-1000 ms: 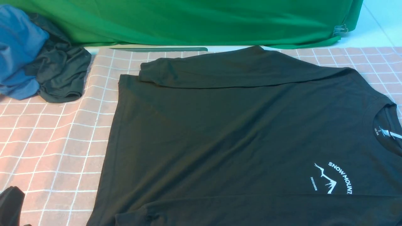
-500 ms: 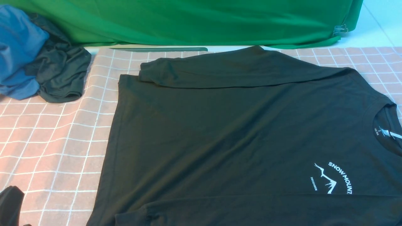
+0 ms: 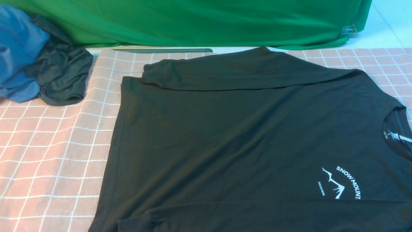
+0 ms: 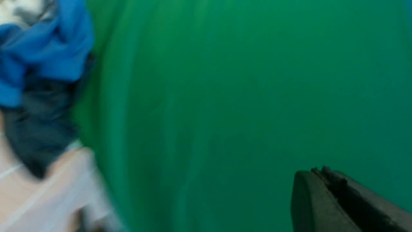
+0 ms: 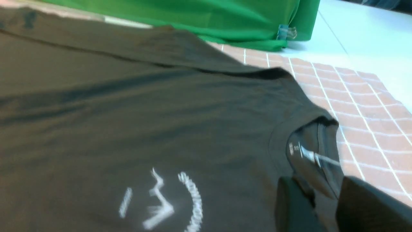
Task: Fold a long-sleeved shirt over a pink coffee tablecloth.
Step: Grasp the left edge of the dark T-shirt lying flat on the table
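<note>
The long-sleeved shirt (image 3: 241,135) lies flat and black on the pink coffee tablecloth (image 3: 58,145), its collar (image 3: 397,135) to the right and its white logo (image 3: 341,183) near the front right. The far sleeve (image 3: 225,72) is folded across the body, and the near sleeve (image 3: 225,216) lies along the front edge. Neither gripper shows in the front view. In the right wrist view my right gripper (image 5: 322,193) is held part open well above the table, short of the collar, holding nothing. In the blurred left wrist view my left gripper (image 4: 318,170) is shut and empty, facing green cloth.
A bright green cloth (image 3: 193,22) hangs along the back edge, held by a clip (image 3: 349,30) at its right end. A blue garment (image 3: 19,48) and a smaller dark garment (image 3: 61,77) are bunched at the back left. White floor (image 3: 386,19) shows at the far right.
The dark tip of my left gripper, seen earlier at the front view's bottom-left corner, has gone out of that view. The shirt has not moved.
</note>
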